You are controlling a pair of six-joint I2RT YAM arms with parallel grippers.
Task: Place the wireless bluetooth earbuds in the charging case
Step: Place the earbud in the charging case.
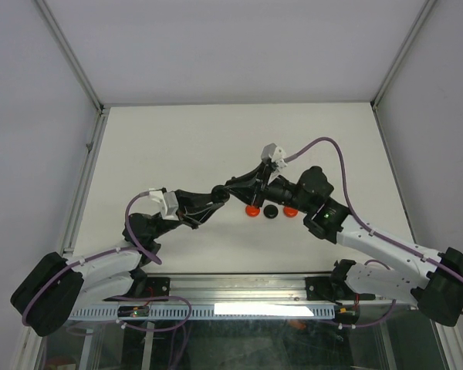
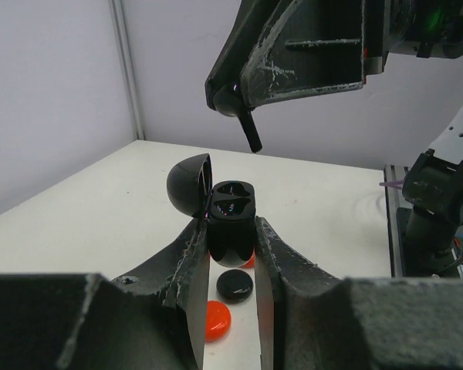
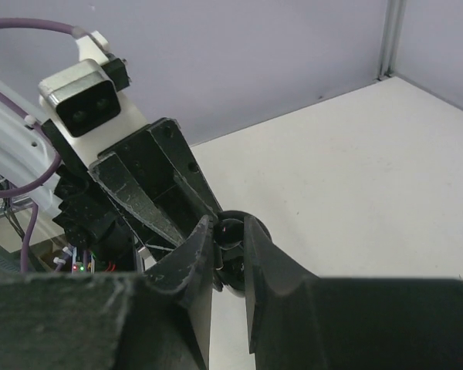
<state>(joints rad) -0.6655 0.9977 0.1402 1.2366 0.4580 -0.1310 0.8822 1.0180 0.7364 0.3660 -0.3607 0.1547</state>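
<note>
The black charging case (image 2: 233, 208) is held upright above the table, its lid (image 2: 189, 185) swung open to the left. My left gripper (image 2: 231, 235) is shut on the case's lower body. Right above it hangs a black earbud (image 2: 250, 132), stem pointing down at the open case and a short gap away from it. My right gripper (image 3: 228, 231) is shut on that earbud's head. In the top view the two grippers meet tip to tip near the table's middle (image 1: 235, 189). No other earbuds show.
Three round discs lie on the white table (image 1: 216, 139) under the grippers: a red one (image 1: 252, 210), a black one (image 1: 271, 210) and another red one (image 1: 291, 210). Grey walls stand at the table's back and sides.
</note>
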